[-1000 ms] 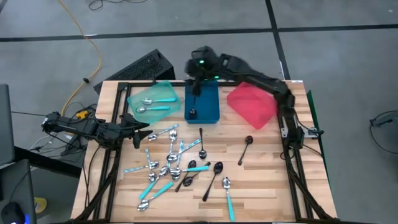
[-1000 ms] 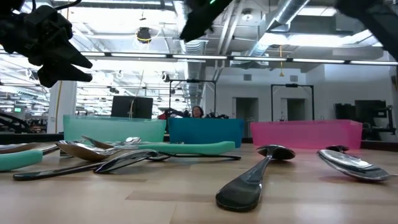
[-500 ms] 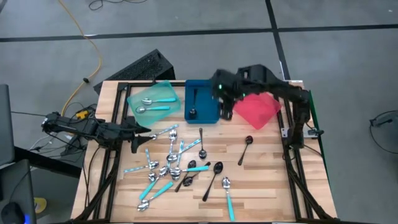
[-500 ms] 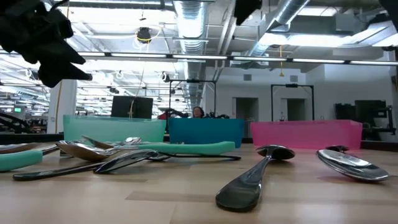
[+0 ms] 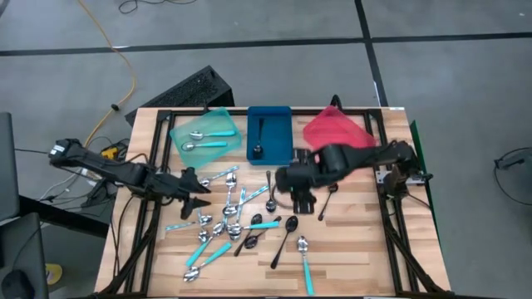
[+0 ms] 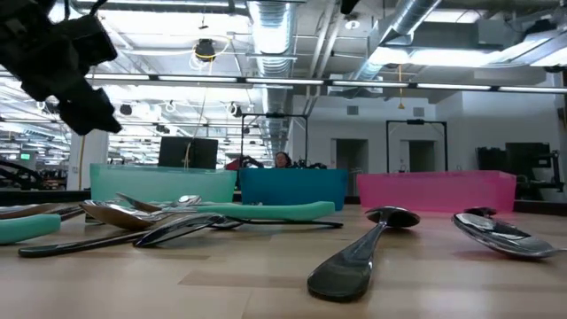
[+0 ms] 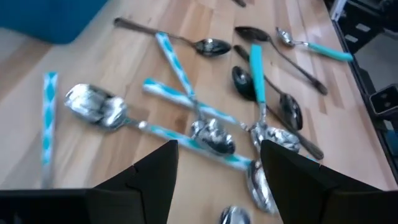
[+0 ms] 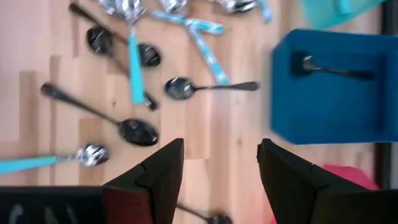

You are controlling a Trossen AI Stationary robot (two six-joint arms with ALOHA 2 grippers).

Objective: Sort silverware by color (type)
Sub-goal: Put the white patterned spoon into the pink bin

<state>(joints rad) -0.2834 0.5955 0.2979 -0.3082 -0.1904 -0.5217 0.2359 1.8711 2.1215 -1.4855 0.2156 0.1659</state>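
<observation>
High view shows the spoons (image 5: 233,218) scattered on the front-left half of the table (image 5: 357,249), their long axes pointing in many directions. One black spoon (image 5: 327,199) lies apart at the right, its bowl toward the trays and its handle toward the front. Another black spoon (image 5: 283,238) runs almost the same way near the pile. A teal-handled spoon (image 5: 305,262) lies at the front, bowl to the back.

Two teal-handled spoons lie crosswise in the teal tray (image 5: 204,133), and one black spoon lies lengthwise in the blue tray (image 5: 270,133). The red tray (image 5: 332,133) holds nothing that I can see. No writing can be read.

The right gripper (image 5: 301,196) hangs open and empty over the table, between the pile and the lone black spoon. The left gripper (image 5: 196,182) is open too, empty, just at the left edge of the pile.
</observation>
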